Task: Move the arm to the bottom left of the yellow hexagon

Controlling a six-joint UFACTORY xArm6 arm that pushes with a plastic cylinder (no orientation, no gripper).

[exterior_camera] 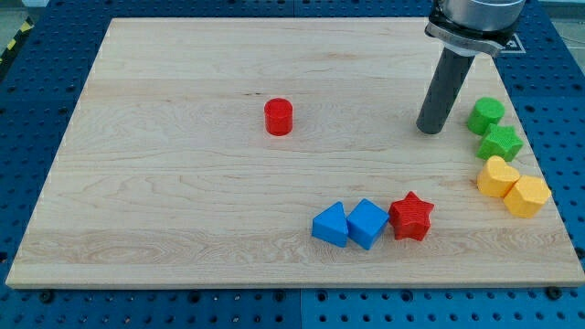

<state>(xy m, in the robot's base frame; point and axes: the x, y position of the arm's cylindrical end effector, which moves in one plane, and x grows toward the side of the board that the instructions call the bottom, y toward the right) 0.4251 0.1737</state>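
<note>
Currently my tip (430, 131) rests on the worktop (183, 183), upper right.
It sits upper left of the yellow hexagon (527, 196), apparently touching nothing.

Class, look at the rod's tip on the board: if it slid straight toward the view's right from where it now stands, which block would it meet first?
Most likely a green block: my tip stands left of the two green blocks, the upper one and the green star. Which it touches first is hard to tell, since depth is unclear.

A robotics lab: a wooden board (183, 183) rests on a blue perforated mounting table (37, 82).
</note>
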